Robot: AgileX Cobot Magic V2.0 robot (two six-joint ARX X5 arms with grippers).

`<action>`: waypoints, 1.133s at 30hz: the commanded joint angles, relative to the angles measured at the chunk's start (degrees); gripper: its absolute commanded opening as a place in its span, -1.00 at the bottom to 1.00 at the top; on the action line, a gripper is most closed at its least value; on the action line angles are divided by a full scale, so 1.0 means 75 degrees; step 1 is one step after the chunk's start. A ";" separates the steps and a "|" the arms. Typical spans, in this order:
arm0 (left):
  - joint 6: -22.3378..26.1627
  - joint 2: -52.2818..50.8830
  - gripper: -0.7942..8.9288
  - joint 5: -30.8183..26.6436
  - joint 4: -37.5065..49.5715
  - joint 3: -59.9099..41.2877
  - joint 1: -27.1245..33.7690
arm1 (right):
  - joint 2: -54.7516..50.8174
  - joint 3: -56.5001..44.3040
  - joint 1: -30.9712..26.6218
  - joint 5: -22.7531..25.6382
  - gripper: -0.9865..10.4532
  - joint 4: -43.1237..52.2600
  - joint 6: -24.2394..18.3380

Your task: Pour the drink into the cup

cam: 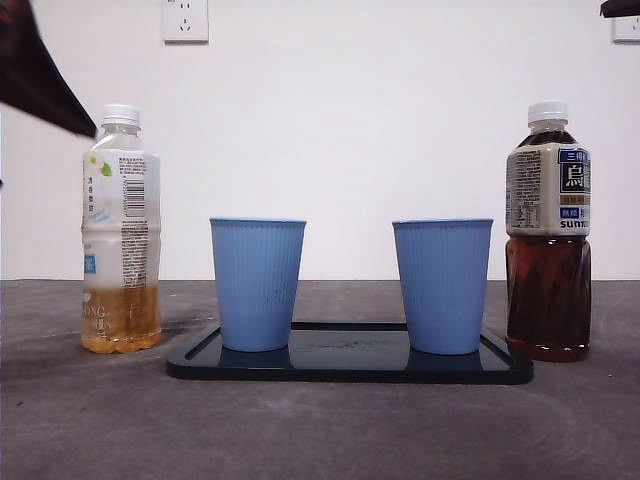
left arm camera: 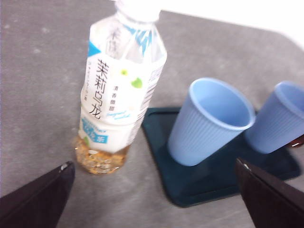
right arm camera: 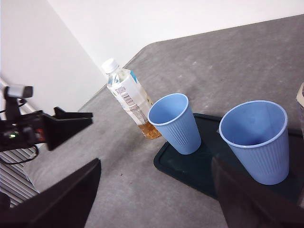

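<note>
A clear bottle with a white label (cam: 120, 230) (left arm camera: 121, 90) (right arm camera: 130, 104) stands capped and upright, left of the tray, with a little amber drink at its bottom. Two empty blue cups (cam: 257, 283) (cam: 442, 285) stand on the dark tray (cam: 350, 368). A capped bottle of dark tea (cam: 548, 240) stands to the right of the tray. My left gripper (left arm camera: 154, 165) is open, hovering short of the white-label bottle and the nearer cup (left arm camera: 209, 121), touching neither. My right gripper (right arm camera: 156, 164) is open, held high and back from the cups (right arm camera: 175, 121) (right arm camera: 256, 137).
The left arm (cam: 40, 70) shows as a dark shape at the top-left corner, the right arm (cam: 620, 8) only as a black tip at the top right. The right wrist view shows the left gripper (right arm camera: 61, 128) off to the side. The grey table (cam: 320, 430) ends at a white wall.
</note>
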 commanded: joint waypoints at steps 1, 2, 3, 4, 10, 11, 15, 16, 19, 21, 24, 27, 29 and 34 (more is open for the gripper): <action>0.0618 0.0589 0.45 -0.0402 0.0393 -0.0032 -0.0181 | 0.0003 0.0082 0.0044 0.0023 -0.18 0.0050 -0.0058; 0.0667 0.0781 0.45 -0.0501 0.0574 -0.0032 -0.0227 | -0.0003 0.0082 0.0044 0.0023 -0.18 0.0052 -0.0058; 0.0778 0.0979 0.45 -0.0586 0.0761 -0.0032 -0.0277 | -0.0009 0.0082 0.0044 0.0023 -0.18 0.0055 -0.0058; 0.0895 0.1177 0.45 -0.0720 0.0959 -0.0032 -0.0312 | -0.0017 0.0082 0.0044 0.0023 -0.18 0.0052 -0.0061; 0.1276 0.2340 0.45 -0.0839 0.2148 -0.0032 -0.0353 | -0.0082 0.0082 0.0044 0.0023 -0.18 0.0073 -0.0070; 0.1343 0.2532 0.45 -0.0839 0.2285 -0.0032 -0.0356 | -0.0085 0.0082 0.0044 0.0023 -0.18 0.0073 -0.0070; 0.1413 0.3200 0.45 -0.0839 0.2894 -0.0032 -0.0361 | -0.0085 0.0082 0.0044 0.0023 -0.18 0.0105 -0.0079; 0.1422 0.3343 0.45 -0.0839 0.3127 -0.0032 -0.0361 | -0.0085 0.0082 0.0044 0.0026 -0.18 0.0111 -0.0085; 0.1542 0.3701 0.45 -0.0839 0.3687 -0.0032 -0.0361 | -0.0085 0.0082 0.0044 0.0023 -0.18 0.0105 -0.0105; 0.1664 0.3946 0.45 -0.0845 0.3937 -0.0032 -0.0350 | -0.0085 0.0082 0.0044 0.0023 -0.18 0.0108 -0.0178; 0.1757 0.4357 0.45 -0.0845 0.4226 -0.0032 -0.0347 | -0.0085 0.0082 0.0044 0.0026 -0.18 0.0108 -0.0248; 0.1804 0.4771 0.45 -0.0845 0.4619 -0.0032 -0.0347 | -0.0085 0.0082 0.0044 0.0023 -0.18 0.0108 -0.0274; 0.1810 0.5018 0.45 -0.0845 0.4943 -0.0032 -0.0341 | -0.0085 0.0082 0.0044 0.0023 -0.18 0.0108 -0.0268; 0.1818 0.5563 0.45 -0.0874 0.5569 -0.0032 -0.0300 | -0.0085 0.0082 0.0041 0.0023 -0.18 0.0105 -0.0277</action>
